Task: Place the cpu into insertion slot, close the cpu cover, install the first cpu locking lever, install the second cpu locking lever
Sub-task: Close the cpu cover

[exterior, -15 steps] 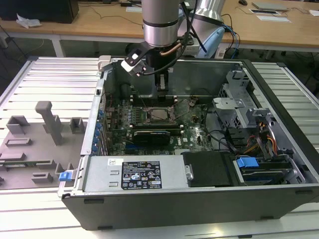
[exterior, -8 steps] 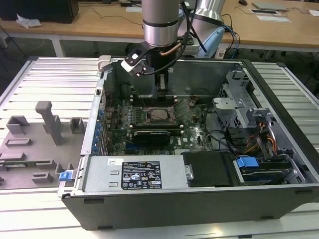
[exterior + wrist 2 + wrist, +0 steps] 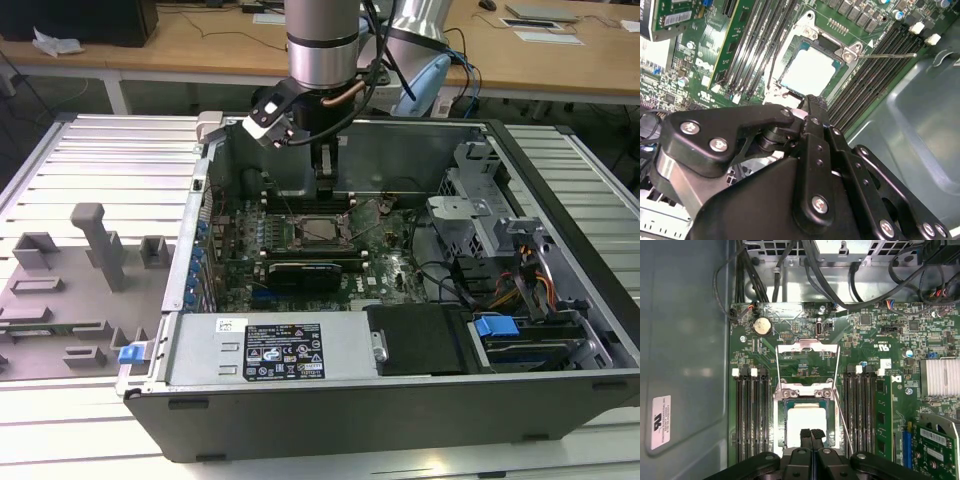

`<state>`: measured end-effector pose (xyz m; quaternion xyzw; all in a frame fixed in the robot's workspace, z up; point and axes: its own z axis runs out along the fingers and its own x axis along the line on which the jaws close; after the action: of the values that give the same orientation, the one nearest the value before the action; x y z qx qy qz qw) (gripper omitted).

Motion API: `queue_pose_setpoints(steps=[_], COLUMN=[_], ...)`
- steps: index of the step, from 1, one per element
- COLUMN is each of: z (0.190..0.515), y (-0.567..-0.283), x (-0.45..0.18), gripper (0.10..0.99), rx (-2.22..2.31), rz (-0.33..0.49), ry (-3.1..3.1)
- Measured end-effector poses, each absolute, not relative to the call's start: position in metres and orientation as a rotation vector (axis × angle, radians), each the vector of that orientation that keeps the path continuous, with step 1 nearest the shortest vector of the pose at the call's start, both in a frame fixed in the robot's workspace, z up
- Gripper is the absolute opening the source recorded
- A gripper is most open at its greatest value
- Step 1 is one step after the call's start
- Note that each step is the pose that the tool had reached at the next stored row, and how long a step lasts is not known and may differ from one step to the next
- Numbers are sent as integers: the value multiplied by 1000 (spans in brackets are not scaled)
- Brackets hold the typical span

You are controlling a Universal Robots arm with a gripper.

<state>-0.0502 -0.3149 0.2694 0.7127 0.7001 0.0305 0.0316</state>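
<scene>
One cpu point(image 3: 804, 422); one insertion slot point(image 3: 780, 420); one cpu cover point(image 3: 807, 346); one coin battery point(image 3: 762, 326); one claw point(image 3: 811, 434)

The cpu point(image 3: 805, 422) is showing silvery-beige, the cover point(image 3: 807, 346) is gleaming silver, the board point(image 3: 875, 340) is showing green, the jaws are showing black.

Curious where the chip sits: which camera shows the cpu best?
The second wrist view: the cpu shows its pale top nearly whole. In the first wrist view the gripper covers part of it. In the exterior view it is just a small pale square.
</scene>
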Motion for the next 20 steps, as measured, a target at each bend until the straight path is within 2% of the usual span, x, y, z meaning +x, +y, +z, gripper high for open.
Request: queue_pose_setpoints(steps=[20], z=[270], y=[-315], x=[9], gripper=[106], rx=[2196], rz=[92], ry=[2157])
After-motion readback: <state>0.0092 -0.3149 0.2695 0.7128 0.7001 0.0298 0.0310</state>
